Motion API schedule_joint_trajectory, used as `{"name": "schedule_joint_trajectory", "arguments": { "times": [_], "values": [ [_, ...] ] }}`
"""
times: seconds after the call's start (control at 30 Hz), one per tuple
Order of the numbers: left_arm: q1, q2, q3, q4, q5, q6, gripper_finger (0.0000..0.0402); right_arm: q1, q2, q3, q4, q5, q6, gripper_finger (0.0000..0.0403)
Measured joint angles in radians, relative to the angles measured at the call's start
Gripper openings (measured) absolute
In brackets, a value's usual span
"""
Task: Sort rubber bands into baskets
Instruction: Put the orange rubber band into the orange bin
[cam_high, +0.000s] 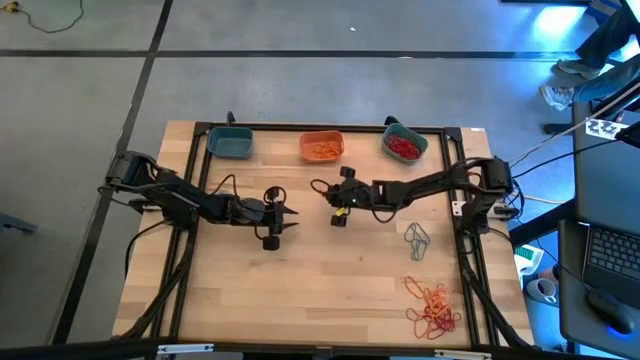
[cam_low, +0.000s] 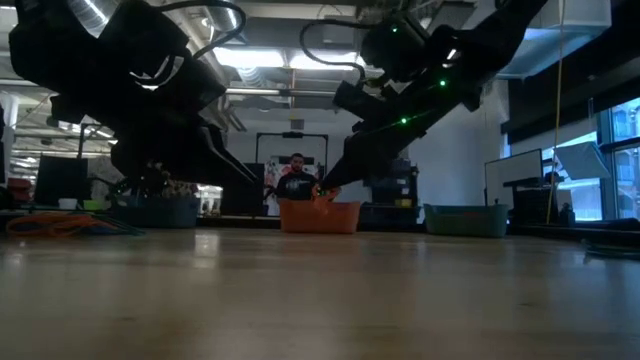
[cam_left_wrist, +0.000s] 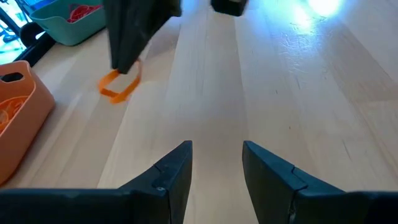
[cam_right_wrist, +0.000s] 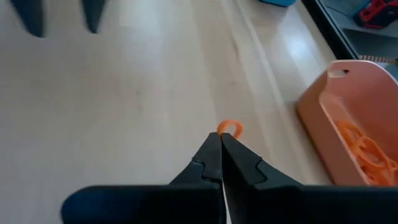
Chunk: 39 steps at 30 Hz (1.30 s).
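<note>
My right pincer (cam_right_wrist: 221, 140) pinches an orange rubber band (cam_right_wrist: 229, 129), held near the orange basket (cam_right_wrist: 348, 124) at frame right for dropping in; left pincer (cam_left_wrist: 214, 162) waits spread.

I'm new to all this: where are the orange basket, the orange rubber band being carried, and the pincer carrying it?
orange basket (cam_right_wrist: 323, 102), right wrist view, outer wall.
orange rubber band (cam_right_wrist: 229, 128), right wrist view, loop past the tips.
right pincer (cam_right_wrist: 220, 142), right wrist view, closed tips.

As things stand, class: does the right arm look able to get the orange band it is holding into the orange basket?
Probably yes. The right gripper is shut on an orange rubber band, and the orange basket sits close beside it, open-topped, with bare table between. The left gripper hangs open, well clear.
</note>
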<state>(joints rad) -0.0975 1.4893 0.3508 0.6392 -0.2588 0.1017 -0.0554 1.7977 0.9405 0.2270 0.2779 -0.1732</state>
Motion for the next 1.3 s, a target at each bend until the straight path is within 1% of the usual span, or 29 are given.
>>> {"name": "schedule_joint_trajectory", "arguments": {
  "times": [0.23,0.43,0.57,0.7,0.77,0.93,1.03,1.23,1.3],
  "values": [
    [0.000,0.000,0.000,0.002,0.000,0.001,0.0139,-0.067,0.000,0.000,0.027,-0.001,-0.055,0.0003],
    [0.000,0.000,0.000,0.002,0.000,0.002,0.0139,-0.163,-0.002,0.000,0.166,-0.002,-0.102,0.0003],
    [0.000,0.000,0.000,0.002,0.000,0.009,0.0139,-0.233,0.000,0.001,0.232,-0.035,-0.101,0.0003],
    [0.000,0.000,0.000,0.002,0.000,0.005,0.0139,-0.298,0.006,0.001,0.228,-0.036,-0.096,0.0003],
    [0.000,0.000,0.000,0.002,0.000,0.004,0.0139,-0.325,0.006,0.001,0.228,-0.054,-0.086,0.0003],
    [0.000,0.000,0.000,0.002,0.000,0.000,0.0139,-0.356,0.006,0.001,0.216,-0.065,-0.028,0.0008],
    [0.000,0.001,0.000,0.001,0.000,0.001,0.0139,-0.359,0.006,0.001,0.191,-0.071,-0.008,0.0039],
    [0.000,0.001,0.000,-0.002,0.001,0.001,0.0139,-0.348,0.005,0.001,0.137,-0.070,-0.003,0.0141],
    [0.000,0.001,0.000,-0.002,0.001,0.001,0.0139,-0.338,-0.010,0.001,0.096,-0.062,-0.005,0.0166]
  ]
}}
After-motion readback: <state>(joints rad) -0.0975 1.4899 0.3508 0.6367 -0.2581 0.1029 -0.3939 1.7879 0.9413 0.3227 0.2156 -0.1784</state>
